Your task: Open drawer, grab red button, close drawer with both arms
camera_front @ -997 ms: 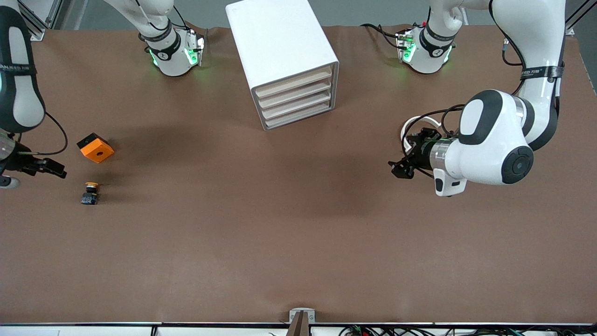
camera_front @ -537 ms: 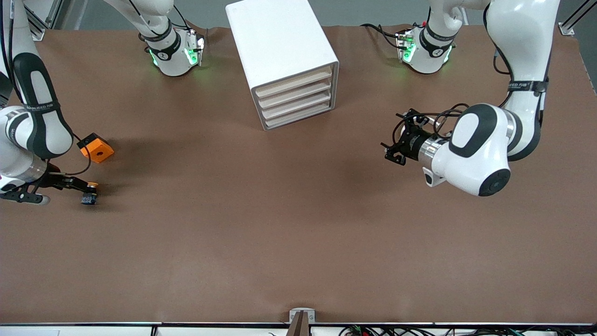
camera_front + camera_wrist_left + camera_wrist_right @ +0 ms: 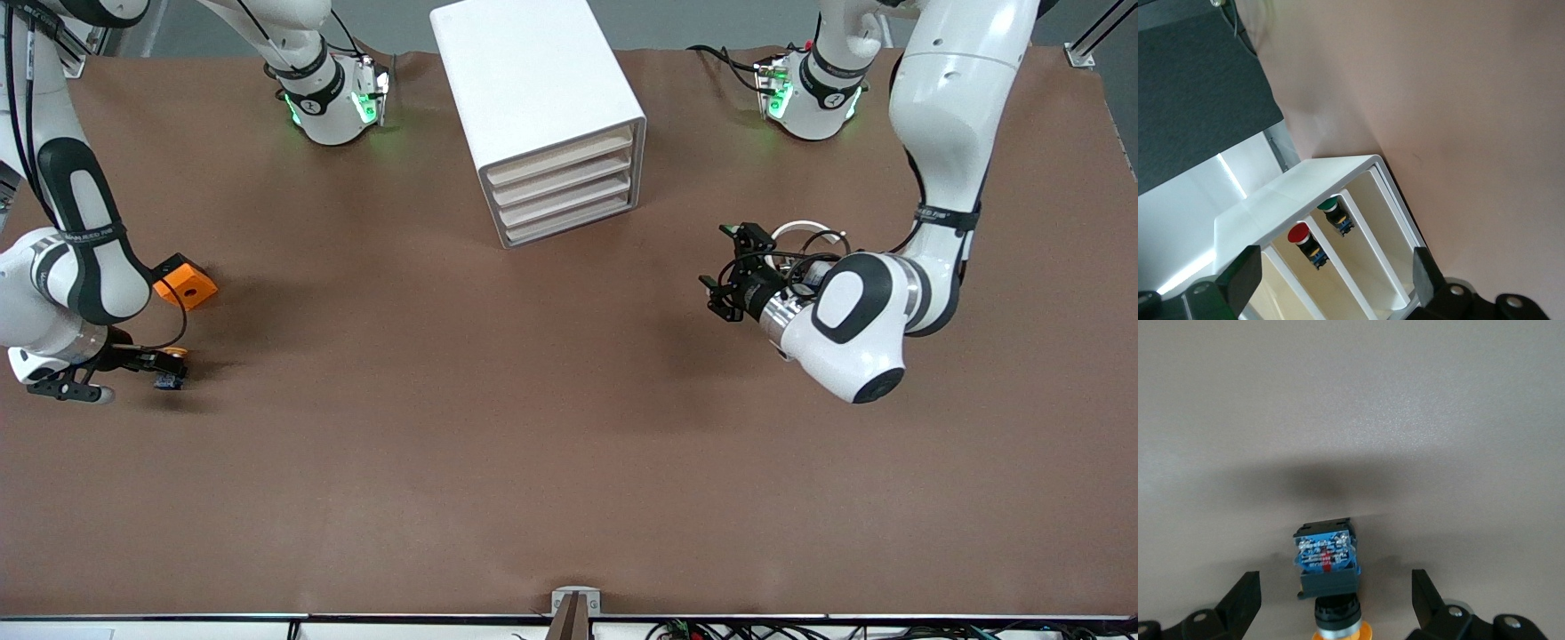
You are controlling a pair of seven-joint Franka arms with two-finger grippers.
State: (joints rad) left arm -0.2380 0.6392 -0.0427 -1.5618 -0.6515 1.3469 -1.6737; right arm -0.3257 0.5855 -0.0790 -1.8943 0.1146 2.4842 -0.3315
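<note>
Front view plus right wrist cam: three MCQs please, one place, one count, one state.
1. Where is the orange cube?
A. toward the left arm's end of the table
B. toward the right arm's end, farther from the front camera than the yellow-capped button
C. in the middle of the table

2. How many drawer fronts does the cabinet show?
A. two
B. three
C. four

3. The right gripper is:
A. open, a finger on either side of the yellow-capped button
B. shut on the orange cube
C. shut on nothing

Key: 1 B, the cube sits above the button in the front view. 2 C, four beige fronts are stacked. 3 A, the wrist view shows the fingers apart around the button.
</note>
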